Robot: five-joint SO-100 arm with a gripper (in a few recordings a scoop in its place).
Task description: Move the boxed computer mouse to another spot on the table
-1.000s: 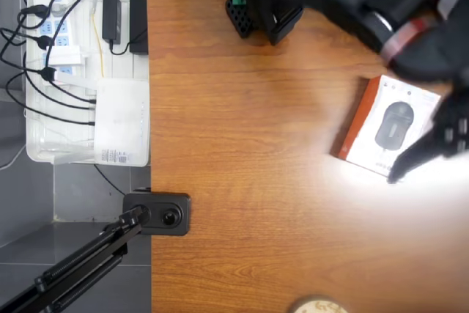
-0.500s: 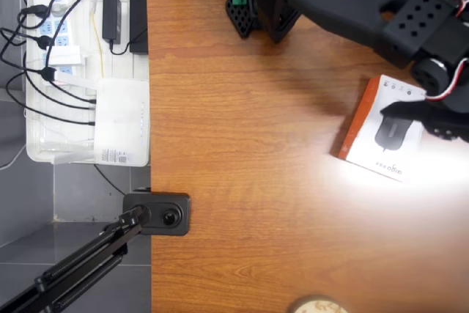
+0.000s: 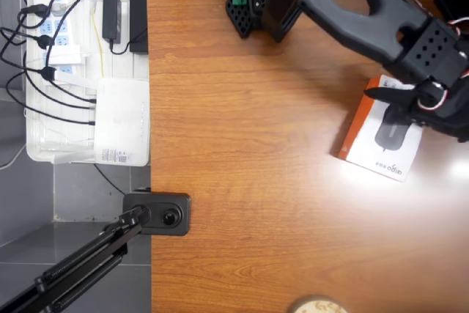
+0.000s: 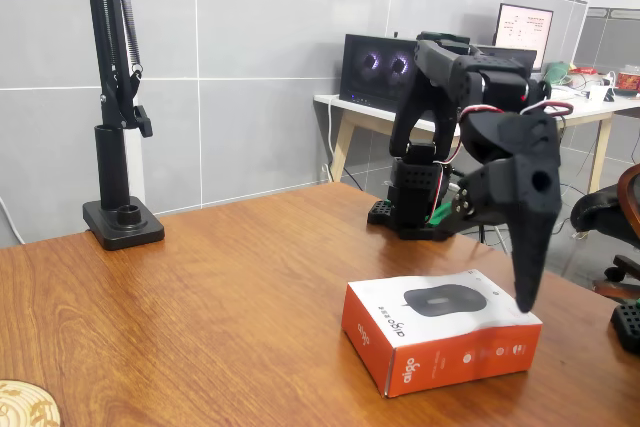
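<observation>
The boxed computer mouse (image 3: 381,148) lies flat on the table (image 3: 256,144) at the right, its orange-red side panel facing left in the overhead view. In the fixed view the box (image 4: 440,342) sits in the foreground with the orange panel toward the camera. My black gripper (image 3: 385,97) hangs over the box's upper end, pointing down. In the fixed view its tip (image 4: 523,297) is just above the box's right top edge. Only one dark wedge shows, so I cannot make out whether the jaws are apart. Nothing is held.
A white tray (image 3: 88,71) of power strips and cables sits off the table's left edge. A clamped camera (image 3: 161,214) grips that edge. The arm's base (image 3: 260,5) stands at the back. A round coaster (image 3: 316,306) lies at the front edge. A black stand (image 4: 115,147) rises at the left.
The gripper has swung from the box's lower right side up to its upper left end. The box has not moved.
</observation>
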